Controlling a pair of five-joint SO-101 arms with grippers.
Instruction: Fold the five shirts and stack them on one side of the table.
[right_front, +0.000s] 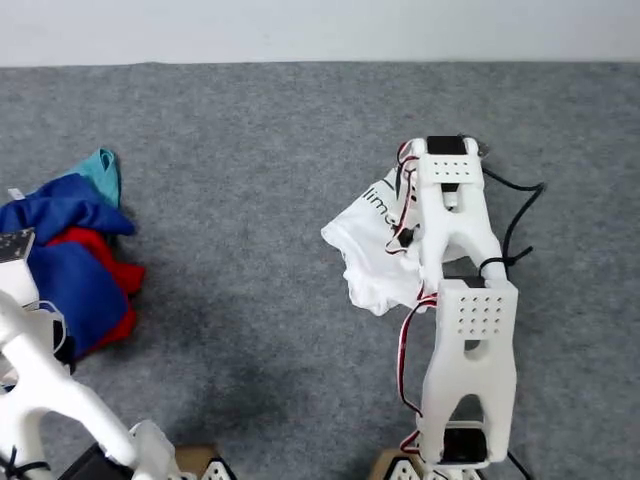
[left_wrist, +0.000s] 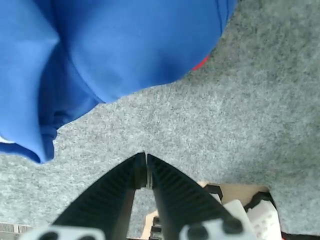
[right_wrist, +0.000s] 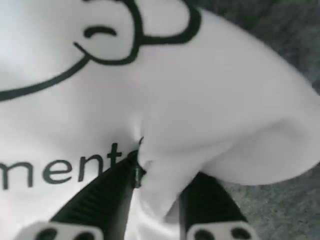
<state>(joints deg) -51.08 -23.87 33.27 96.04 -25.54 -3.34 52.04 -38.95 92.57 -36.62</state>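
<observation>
Grey, felt-like carpeting covers the table (right_front: 250, 150), rough and matte, so cloth should drag on it rather than slide.

At the near left, the left arm's black ribbed gripper (left_wrist: 146, 167) is clenched on nothing, tips together over bare carpet. Just beyond it begins the soft heap of unfolded shirts. A smooth blue shirt (left_wrist: 115, 55) lies on top, a red shirt (right_front: 118, 275) shows along the heap's right edge, and a teal shirt (right_front: 103, 170) peeks out at the far end. I cannot tell whether the blue is one garment or two.

Further out and to the right, well apart from that heap, lies the crumpled white shirt with dark printed lettering (right_front: 365, 260). It sits directly under the right arm. The right arm's gripper (right_wrist: 167, 172) is grasping a raised pinch of the thin, limp fabric, near the lettering.

The shirt is bunched, with no clear long axis, so it probably needs spreading flat before any fold. The right arm is far the nearer, and the left would have to cross the table to help.
</observation>
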